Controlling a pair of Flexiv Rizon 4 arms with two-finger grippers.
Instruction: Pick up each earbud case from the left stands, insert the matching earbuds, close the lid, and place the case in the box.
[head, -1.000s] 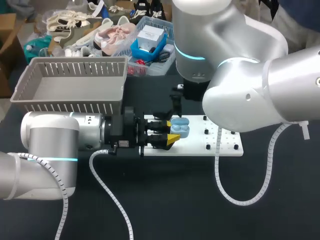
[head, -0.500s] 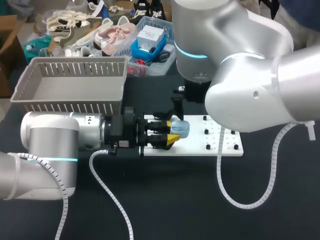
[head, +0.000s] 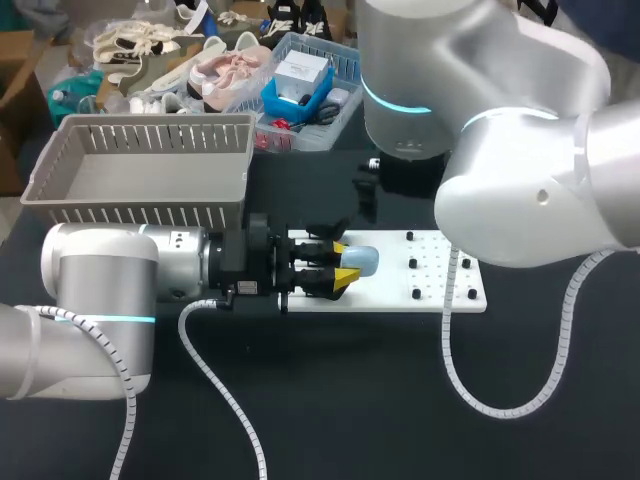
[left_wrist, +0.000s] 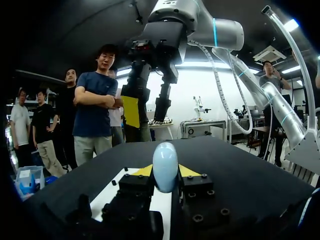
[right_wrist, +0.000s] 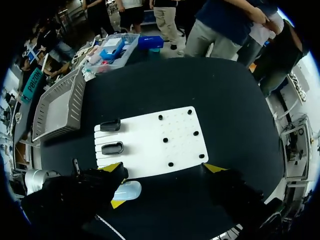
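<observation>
— Where is the earbud case?

— In my left gripper. Both yellow-tipped fingers press it from two sides, so that gripper is clamped on it. The case is pale blue, smooth and rounded, and its lid looks shut. It sticks out past my fingertips, over the end of the white board nearest my left arm.

— What does the left wrist view add?

— The case stands on end between the two yellow tips, one on each side. My right arm's gripper hangs ahead of it and higher up.

— And your right gripper?

— Its fingers are spread wide with nothing between them. It hangs above the table, over the board's edge, and touches nothing. From there I look down on the board and on the case beside my left fingertips.

— Anything else on the table?

— Two dark stands sit side by side on the board, at the end towards the grey slatted basket. The basket rests on the table beyond my left arm, apart from the board.
</observation>
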